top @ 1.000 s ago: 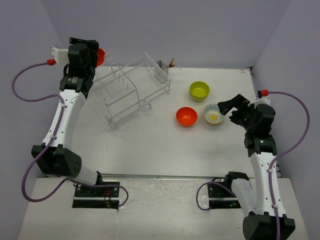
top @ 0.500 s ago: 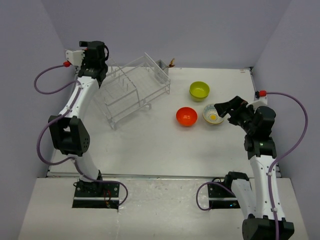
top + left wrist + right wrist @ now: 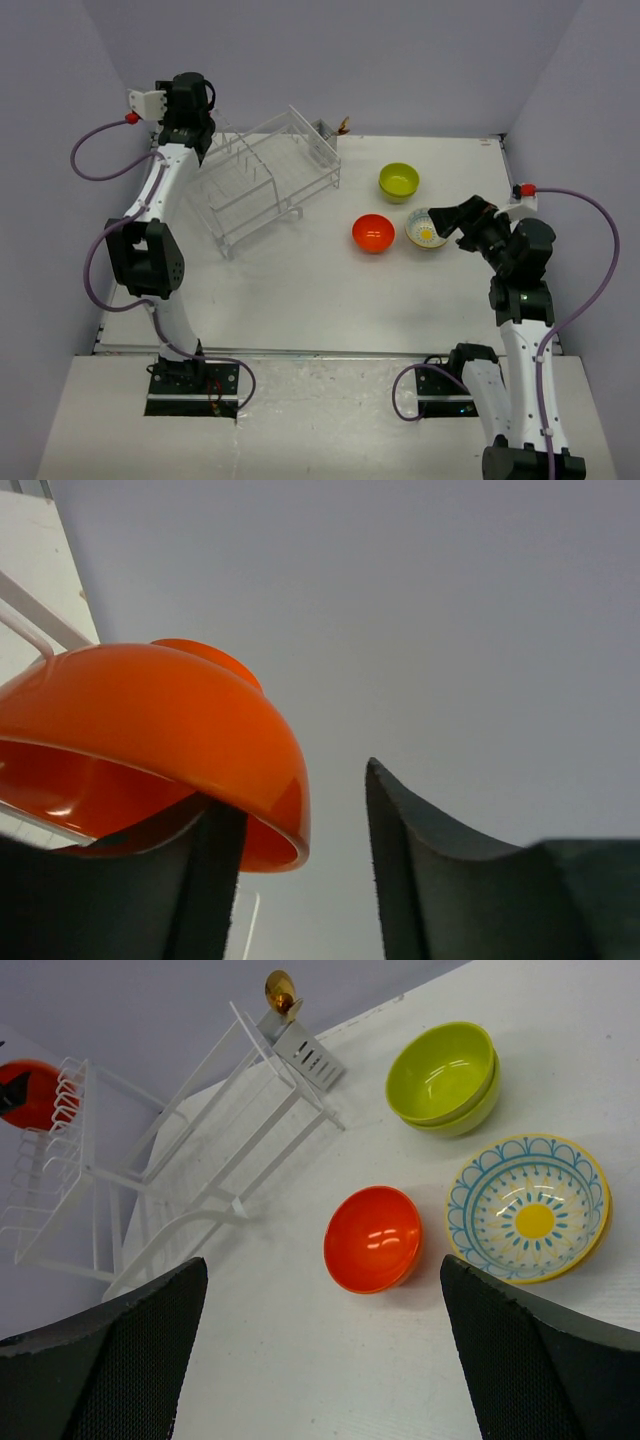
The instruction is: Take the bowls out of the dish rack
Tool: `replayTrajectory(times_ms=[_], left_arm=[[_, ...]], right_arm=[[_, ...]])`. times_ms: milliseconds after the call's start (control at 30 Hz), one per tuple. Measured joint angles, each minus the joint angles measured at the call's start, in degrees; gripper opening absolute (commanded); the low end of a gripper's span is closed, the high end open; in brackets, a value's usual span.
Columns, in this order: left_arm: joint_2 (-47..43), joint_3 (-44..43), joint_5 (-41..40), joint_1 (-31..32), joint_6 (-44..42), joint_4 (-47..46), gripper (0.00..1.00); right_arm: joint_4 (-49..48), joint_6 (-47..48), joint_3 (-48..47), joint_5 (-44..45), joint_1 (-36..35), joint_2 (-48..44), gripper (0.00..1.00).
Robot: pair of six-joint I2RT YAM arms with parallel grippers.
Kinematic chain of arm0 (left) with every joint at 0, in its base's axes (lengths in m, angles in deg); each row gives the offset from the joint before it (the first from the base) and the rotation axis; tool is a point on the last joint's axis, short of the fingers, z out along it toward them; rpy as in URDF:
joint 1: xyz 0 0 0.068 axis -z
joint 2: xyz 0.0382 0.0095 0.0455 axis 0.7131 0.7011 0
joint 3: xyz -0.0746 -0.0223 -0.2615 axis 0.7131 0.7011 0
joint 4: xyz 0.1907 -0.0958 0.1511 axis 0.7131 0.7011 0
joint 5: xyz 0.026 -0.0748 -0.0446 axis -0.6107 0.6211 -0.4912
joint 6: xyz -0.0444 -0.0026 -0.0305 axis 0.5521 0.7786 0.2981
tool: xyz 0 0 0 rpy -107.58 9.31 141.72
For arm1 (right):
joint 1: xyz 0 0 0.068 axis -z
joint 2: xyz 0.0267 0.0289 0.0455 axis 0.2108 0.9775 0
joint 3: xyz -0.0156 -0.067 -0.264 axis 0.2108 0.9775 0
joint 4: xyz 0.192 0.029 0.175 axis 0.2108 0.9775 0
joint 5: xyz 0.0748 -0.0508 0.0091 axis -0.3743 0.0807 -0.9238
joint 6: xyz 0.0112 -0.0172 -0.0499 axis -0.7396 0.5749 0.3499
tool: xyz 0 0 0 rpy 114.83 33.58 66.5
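The dish rack (image 3: 265,175) stands tilted at the back left of the table. An orange-red bowl (image 3: 150,730) sits at its far left end (image 3: 30,1095); the top view hides it behind my left gripper (image 3: 188,125). In the left wrist view my left gripper (image 3: 300,800) straddles this bowl's rim. One finger (image 3: 205,880) is on the bowl's inner side, and the other finger (image 3: 430,870) stands apart from the rim. On the table lie an orange-red bowl (image 3: 372,232), lime-green bowls (image 3: 445,1075) stacked together, and a patterned bowl (image 3: 427,228). My right gripper (image 3: 462,215) hovers open and empty beside the patterned bowl.
A small side cup (image 3: 300,1050) holding a golden utensil (image 3: 280,995) is fixed to the rack's far right corner. Purple-grey walls close in the table behind and at both sides. The right wrist view looks down on the three places where bowls lie (image 3: 372,1238).
The left arm has swung right, in over the rack's far left end, and its jaws have narrowed around the orange-red bowl's rim. The right arm has barely shifted.
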Motion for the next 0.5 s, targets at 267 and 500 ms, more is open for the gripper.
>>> replayTrajectory(times_ms=[267, 500], left_arm=[[1.2, -1.2, 0.0, -0.5, 0.4, 2.0, 0.16], [1.2, -2.4, 0.4, -0.5, 1.9, 2.0, 0.00]], right_arm=[[0.0, 0.0, 0.7, 0.0, 0.0, -0.1, 0.99], [0.0, 0.1, 0.7, 0.0, 0.0, -0.3, 0.99]])
